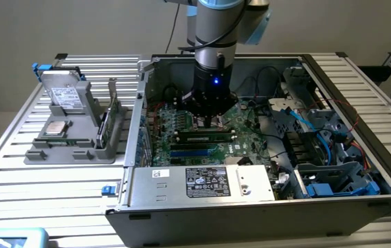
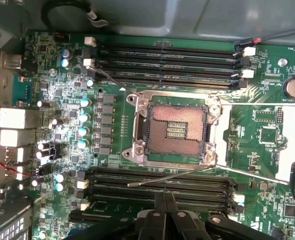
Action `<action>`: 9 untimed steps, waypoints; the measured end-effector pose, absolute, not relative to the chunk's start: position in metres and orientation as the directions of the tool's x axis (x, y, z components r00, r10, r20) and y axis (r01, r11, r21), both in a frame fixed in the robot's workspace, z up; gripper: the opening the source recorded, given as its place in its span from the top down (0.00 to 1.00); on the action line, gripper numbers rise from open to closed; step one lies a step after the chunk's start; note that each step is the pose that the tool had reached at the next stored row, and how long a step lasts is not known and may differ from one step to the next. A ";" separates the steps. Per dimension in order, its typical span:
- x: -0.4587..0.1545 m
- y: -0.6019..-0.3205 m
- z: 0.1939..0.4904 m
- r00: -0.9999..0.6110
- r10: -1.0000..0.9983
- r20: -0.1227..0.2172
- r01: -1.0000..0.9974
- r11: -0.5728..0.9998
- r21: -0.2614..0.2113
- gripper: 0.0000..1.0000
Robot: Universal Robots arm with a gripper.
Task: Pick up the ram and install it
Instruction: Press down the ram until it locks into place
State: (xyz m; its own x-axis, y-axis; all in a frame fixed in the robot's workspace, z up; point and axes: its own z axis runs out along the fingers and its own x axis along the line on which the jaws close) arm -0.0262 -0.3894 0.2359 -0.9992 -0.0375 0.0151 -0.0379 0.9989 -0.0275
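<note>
The ram (image 1: 206, 138), a slim green stick with black chips, lies along a black slot on the motherboard (image 1: 175, 150) inside the open computer case. My gripper (image 1: 209, 123) hangs just above and behind it, close to the stick's middle. In the wrist view the two black fingers (image 2: 157, 220) are pressed together with nothing showing between them, so the gripper (image 2: 165, 197) is shut, over the lower bank of memory slots (image 2: 160, 185). Whether the tips touch the ram I cannot tell. The bare processor socket (image 2: 173, 127) sits beyond the fingers.
Another bank of slots (image 2: 167, 65) lies past the socket. A power supply (image 1: 202, 181) and blue cables (image 1: 319, 139) crowd the case. At the exterior view's left, a grey holder (image 1: 78, 150) carries a drive (image 1: 64, 95), a silver processor chip (image 1: 57, 127) and an expansion card (image 1: 113, 121).
</note>
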 end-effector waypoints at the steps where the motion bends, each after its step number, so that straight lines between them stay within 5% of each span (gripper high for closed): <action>1: -0.026 -0.389 0.236 -1.000 -0.023 0.015 -0.024 0.999 -0.027 0.89; 9: -0.026 -0.389 0.236 -1.000 -0.001 0.015 -0.001 1.000 -0.027 0.89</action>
State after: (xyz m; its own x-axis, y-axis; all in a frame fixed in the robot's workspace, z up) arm -0.0262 -0.3894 0.2360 -0.9999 -0.0011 0.0151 -0.0015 0.9996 -0.0269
